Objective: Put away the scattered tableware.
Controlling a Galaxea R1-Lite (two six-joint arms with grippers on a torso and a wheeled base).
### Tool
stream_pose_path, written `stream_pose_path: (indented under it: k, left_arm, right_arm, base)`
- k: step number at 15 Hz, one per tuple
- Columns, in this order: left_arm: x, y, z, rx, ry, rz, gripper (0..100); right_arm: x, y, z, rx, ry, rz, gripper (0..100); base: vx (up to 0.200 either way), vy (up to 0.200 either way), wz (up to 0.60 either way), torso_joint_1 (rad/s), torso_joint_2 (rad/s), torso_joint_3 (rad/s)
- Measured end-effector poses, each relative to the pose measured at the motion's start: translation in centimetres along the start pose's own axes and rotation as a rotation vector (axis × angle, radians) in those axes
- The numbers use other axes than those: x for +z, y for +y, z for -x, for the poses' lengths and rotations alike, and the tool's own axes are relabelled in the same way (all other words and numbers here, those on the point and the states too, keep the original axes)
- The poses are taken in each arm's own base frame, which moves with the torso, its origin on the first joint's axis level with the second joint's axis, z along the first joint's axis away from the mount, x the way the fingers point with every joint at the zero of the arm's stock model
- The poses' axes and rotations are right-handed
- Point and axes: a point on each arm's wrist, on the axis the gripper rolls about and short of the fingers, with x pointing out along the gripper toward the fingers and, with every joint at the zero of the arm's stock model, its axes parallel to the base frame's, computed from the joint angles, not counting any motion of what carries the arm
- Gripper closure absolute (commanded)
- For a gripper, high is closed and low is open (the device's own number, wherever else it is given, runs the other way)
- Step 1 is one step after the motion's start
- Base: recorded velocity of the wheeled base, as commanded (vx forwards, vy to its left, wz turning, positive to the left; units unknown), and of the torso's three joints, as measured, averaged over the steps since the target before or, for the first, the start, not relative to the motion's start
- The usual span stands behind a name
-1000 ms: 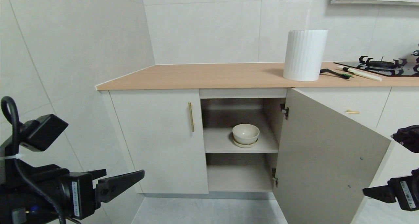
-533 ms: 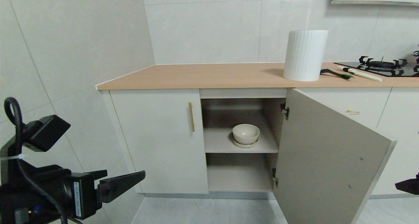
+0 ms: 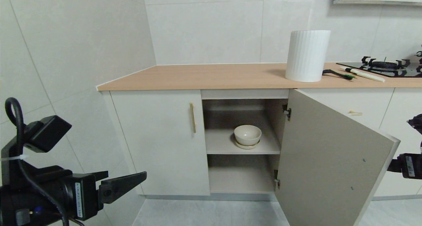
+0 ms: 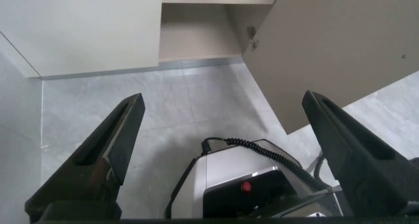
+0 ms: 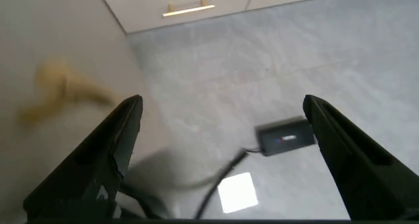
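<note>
Movement is all on the right: the right gripper (image 5: 222, 101), black fingers spread wide, has shifted beside the outer edge of the flat, matte cabinet door (image 3: 329, 160). The left gripper (image 4: 224, 99), equally spread, hangs low to the left. Well apart from both, a smooth, round cream bowl (image 3: 247, 135) sits on a shallow saucer (image 3: 246, 146) on the upper shelf (image 3: 221, 143).
</note>
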Motion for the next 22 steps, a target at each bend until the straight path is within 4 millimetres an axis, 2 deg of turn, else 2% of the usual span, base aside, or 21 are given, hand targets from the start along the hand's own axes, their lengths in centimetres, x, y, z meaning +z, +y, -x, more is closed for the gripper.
stream_pose_path:
  k: [4,6,9,12,15,19,22]
  left_arm:
    - [0.0,0.0,0.0,0.000,0.000,0.000,0]
    - [0.0,0.0,0.0,0.000,0.000,0.001,0]
    - [0.2,-0.1,-0.1,-0.001,-0.003,0.001,0]
    - [0.5,-0.2,-0.3,-0.009,-0.018,0.002,0]
    - [0.7,-0.4,-1.1,-0.009,-0.017,0.005,0]
    - [0.7,-0.4,-2.1,0.002,0.005,0.005,0]
    - [0.7,-0.4,-2.3,0.006,0.010,0.005,0]
  right_arm:
    - [0.1,0.8,-2.2,0.059,0.040,-0.038,0]
    - [0.0,1.5,-2.4,0.110,0.055,-0.047,0]
    - [-0.3,3.8,-2.1,0.194,0.066,-0.021,0]
    - [-0.5,7.7,-1.4,0.304,0.062,0.062,0]
    - [-0.3,12.4,-1.5,0.420,0.028,0.127,0]
    - [0.7,18.1,-3.0,0.544,-0.037,0.159,0]
    - [1.5,20.5,-4.3,0.603,-0.072,0.127,0]
  base:
    - [0.000,0.000,0.00,0.000,0.00,0.000]
    - [0.000,0.000,0.00,0.000,0.00,0.000]
    - [0.000,0.000,0.00,0.000,0.00,0.000]
    - [0.000,0.000,0.00,0.000,0.00,0.000]
    - [0.000,0.000,0.00,0.000,0.00,0.000]
    - [0.000,0.000,0.00,0.000,0.00,0.000]
    - [0.000,0.000,0.00,0.000,0.00,0.000]
